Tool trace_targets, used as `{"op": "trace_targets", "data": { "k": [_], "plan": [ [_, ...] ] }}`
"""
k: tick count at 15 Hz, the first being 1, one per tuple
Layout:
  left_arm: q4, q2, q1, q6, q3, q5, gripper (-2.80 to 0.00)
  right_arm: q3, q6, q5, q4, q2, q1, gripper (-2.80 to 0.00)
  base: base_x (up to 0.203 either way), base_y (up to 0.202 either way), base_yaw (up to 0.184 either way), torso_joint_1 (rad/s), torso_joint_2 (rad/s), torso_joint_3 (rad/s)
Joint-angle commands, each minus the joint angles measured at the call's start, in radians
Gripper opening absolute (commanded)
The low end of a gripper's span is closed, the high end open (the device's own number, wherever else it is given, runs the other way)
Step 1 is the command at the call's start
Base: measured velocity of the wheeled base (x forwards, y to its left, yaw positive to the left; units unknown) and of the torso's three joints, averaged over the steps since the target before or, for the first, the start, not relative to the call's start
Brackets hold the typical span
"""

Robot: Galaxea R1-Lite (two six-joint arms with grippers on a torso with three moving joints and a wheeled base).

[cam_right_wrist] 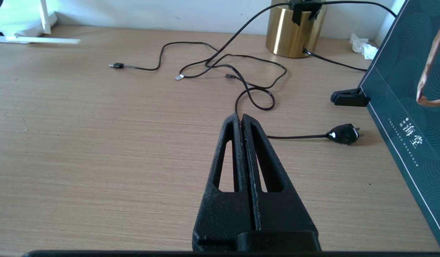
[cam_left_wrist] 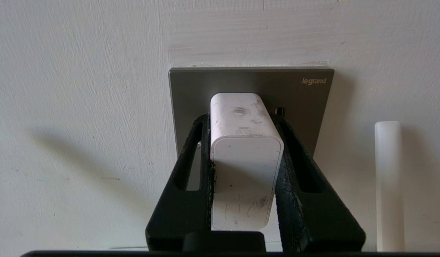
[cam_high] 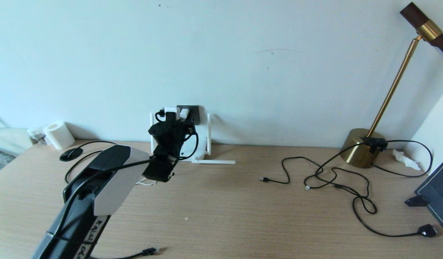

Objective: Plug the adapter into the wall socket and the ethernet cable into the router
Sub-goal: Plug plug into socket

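Note:
The white adapter (cam_left_wrist: 246, 160) sits between my left gripper's (cam_left_wrist: 241, 119) black fingers, which are shut on its two sides. Its far end meets the dark grey wall socket (cam_left_wrist: 252, 85); the pins are hidden. In the head view the left gripper (cam_high: 178, 117) is up against the wall socket (cam_high: 192, 112). My arm hides most of the white router (cam_high: 201, 153), whose antennas stand and lie beside it. The ethernet cable's plug (cam_high: 149, 251) lies at the table's front edge. My right gripper (cam_right_wrist: 240, 116) is shut on nothing, hovering over the table.
Thin black cables (cam_high: 336, 176) loop across the right of the table, ending in a black plug (cam_right_wrist: 343, 134). A brass lamp base (cam_high: 361, 151) stands at the back right beside a dark green box (cam_high: 437, 194). A paper roll (cam_high: 58, 135) sits at the back left.

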Motion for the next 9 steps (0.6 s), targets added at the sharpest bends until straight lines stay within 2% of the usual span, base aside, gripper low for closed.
{"op": "trace_targets", "data": {
  "k": [1,9],
  "plan": [
    [-0.006,0.002,0.000,0.001,-0.001,0.010,-2.80,0.000,0.000,0.000,0.000,0.000,0.000,-2.80,0.000,0.000,0.000,0.000,0.00,0.000],
    [-0.006,0.005,-0.009,0.001,-0.001,0.013,-2.80,0.000,0.000,0.001,0.000,0.000,0.000,-2.80,0.000,0.000,0.000,0.000,0.00,0.000]
  ]
}}
